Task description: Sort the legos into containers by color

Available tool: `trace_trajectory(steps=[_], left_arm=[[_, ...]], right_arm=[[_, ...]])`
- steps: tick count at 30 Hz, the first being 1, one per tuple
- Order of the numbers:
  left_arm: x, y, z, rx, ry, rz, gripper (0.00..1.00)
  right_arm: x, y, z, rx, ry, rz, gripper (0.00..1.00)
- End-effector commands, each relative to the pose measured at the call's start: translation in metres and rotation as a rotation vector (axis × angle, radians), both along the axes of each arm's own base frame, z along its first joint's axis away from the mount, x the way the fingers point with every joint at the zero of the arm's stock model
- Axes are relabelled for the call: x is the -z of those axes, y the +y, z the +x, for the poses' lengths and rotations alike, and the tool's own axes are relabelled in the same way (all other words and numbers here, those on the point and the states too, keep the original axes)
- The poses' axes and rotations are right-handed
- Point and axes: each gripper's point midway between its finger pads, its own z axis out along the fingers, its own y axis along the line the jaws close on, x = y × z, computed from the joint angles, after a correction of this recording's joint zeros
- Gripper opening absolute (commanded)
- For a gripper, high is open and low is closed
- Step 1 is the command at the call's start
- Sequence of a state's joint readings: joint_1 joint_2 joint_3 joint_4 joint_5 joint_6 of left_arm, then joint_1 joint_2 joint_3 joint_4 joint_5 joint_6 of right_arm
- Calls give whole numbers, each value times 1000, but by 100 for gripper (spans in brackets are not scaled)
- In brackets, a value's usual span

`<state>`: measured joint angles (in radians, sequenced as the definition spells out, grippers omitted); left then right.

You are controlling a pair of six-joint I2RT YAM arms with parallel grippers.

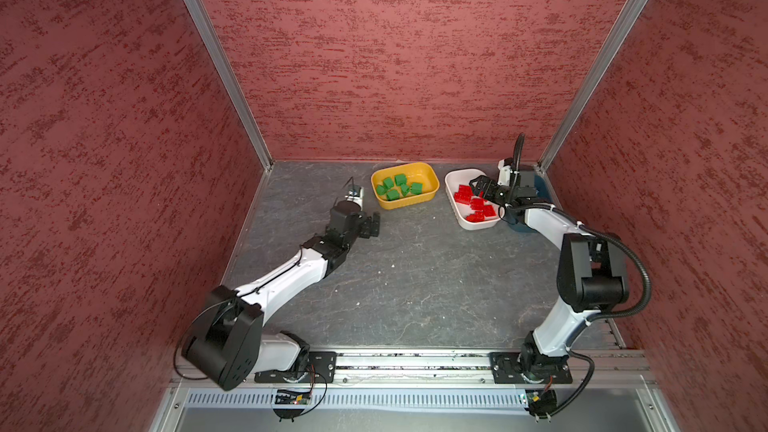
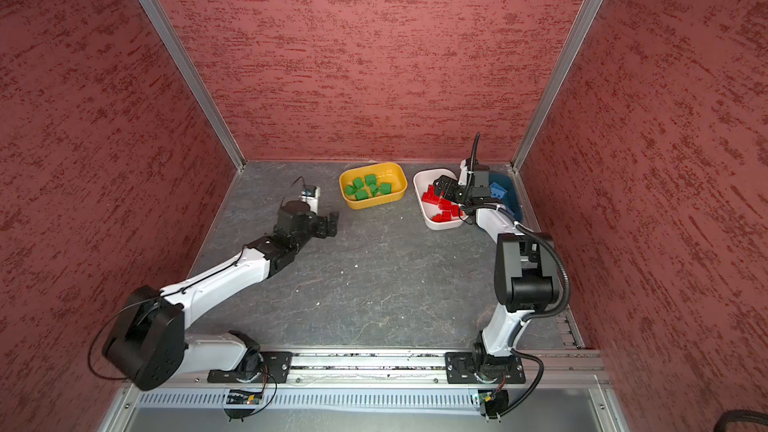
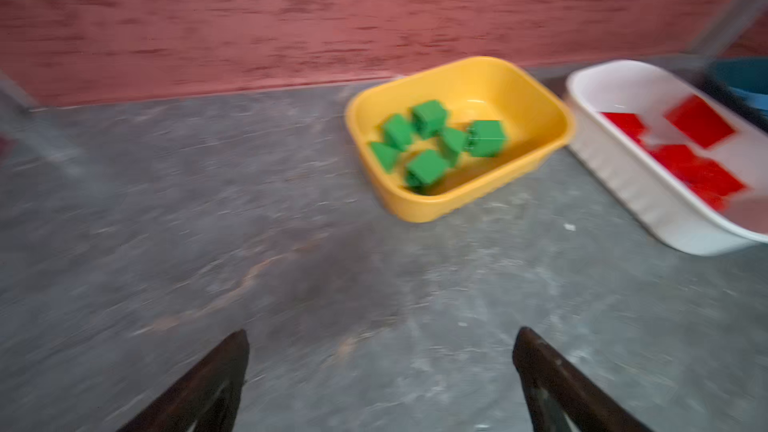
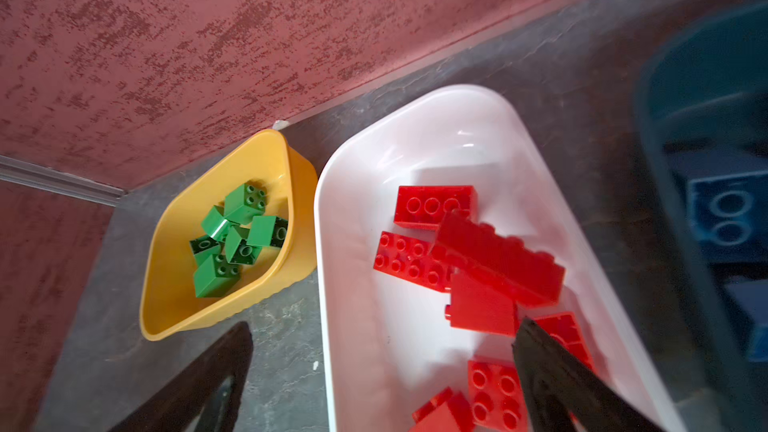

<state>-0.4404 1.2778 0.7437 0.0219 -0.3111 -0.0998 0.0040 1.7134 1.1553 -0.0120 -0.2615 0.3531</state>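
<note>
With left gripper (image 3: pixel 380 334) and right gripper (image 4: pixel 384 324) spread wide, empty, and legos (image 4: pixel 498 259) apparently all in the containers (image 4: pixel 166 305) (teal tub (image 4: pixel 698 76) half hidden), retracting the right gripper low could snag the white tub (image 4: pixel 436 139).

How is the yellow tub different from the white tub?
The yellow tub holds green legos; the white tub holds red legos. The right gripper hangs open over the white tub, while nothing is above the yellow tub. Both tubs are shallow with rounded corners and stand near the back wall.
</note>
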Motion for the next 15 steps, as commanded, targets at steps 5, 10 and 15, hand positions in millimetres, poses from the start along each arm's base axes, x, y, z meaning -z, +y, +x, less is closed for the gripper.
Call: trace_trajectory(steps=[5,10,15], left_arm=[[37,128,-29,-335,7,24,99],[46,137,-23,-276,-147,-101,99],[42,134,-1,-232,-180,-62,99]], right_arm=[[-40,-108,-85,449,-240,-360,99],[14,-129,-123,510,-217,-473,99],[21,-115,-111,401,-337,-428,99]])
